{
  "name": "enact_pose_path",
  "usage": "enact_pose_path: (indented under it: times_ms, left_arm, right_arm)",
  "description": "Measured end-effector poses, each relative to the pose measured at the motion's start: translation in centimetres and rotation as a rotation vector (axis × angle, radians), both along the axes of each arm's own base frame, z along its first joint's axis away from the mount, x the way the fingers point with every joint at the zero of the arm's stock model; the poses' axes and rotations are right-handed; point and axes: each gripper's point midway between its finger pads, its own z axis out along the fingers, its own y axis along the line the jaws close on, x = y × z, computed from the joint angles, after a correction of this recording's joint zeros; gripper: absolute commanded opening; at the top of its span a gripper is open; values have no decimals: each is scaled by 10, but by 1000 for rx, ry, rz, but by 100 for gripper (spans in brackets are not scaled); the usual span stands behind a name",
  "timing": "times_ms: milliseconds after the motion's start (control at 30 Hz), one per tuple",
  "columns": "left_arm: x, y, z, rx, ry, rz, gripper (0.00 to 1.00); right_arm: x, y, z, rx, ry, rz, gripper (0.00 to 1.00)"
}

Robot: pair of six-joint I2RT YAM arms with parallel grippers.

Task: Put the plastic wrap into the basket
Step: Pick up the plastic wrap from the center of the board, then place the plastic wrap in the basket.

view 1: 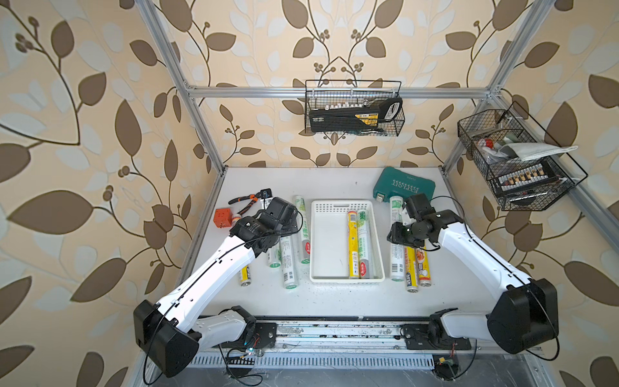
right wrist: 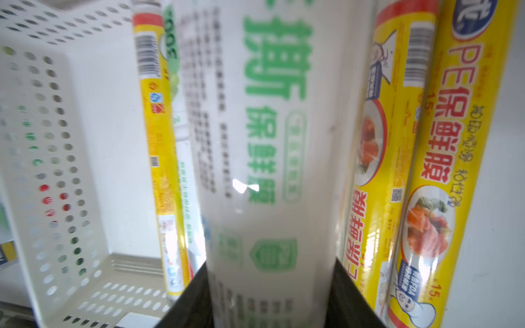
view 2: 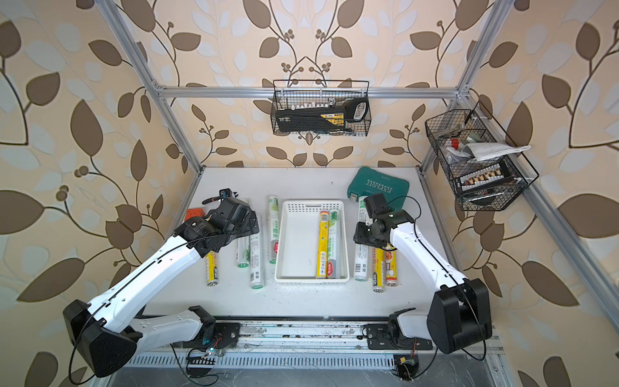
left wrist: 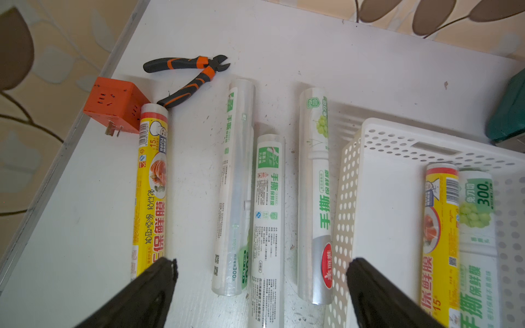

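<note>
The white basket [view 1: 330,234] stands mid-table and holds two rolls of plastic wrap, a yellow one [view 1: 352,248] and a white-green one [view 1: 364,244]. Just right of the basket a white roll with green print [right wrist: 270,127] is held up off the table. My right gripper [right wrist: 270,284] is shut on it, one black finger [right wrist: 349,301] on each side. Two yellow rolls [right wrist: 377,170] lie beside it. My left gripper [left wrist: 261,265] is open and holds nothing. It hovers over several rolls [left wrist: 268,213] left of the basket wall [left wrist: 345,198]. A yellow roll [left wrist: 150,184] lies furthest left.
Orange-handled pliers [left wrist: 187,76] and an orange plug cube [left wrist: 113,105] sit at the far left near the table edge. A green tool case [view 1: 403,186] lies behind the right arm. Black wire baskets [view 1: 353,110] hang on the rear and right frame.
</note>
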Motion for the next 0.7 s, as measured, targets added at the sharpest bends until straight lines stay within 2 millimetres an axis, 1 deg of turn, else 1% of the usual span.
enact_pose_path:
  times_ms: [100,300,433,600,700]
  left_arm:
    - [-2,3,4,-7,-11,3,99]
    - [-5,6,7,-9,-16,8,99]
    - [-6,7,7,-8,-15,8,99]
    - [-7,8,9,-9,-16,8,99]
    - [-9,9,9,-8,-16,8,99]
  right_arm:
    - [2,14,20,36,-36,20,43]
    - [-1,53,42,116,-63,81,43]
    - [-3,78,43,150,-55,112,43]
    - [-1,106,37,183,-43,136,43]
    - [2,119,31,201,-37,139,44]
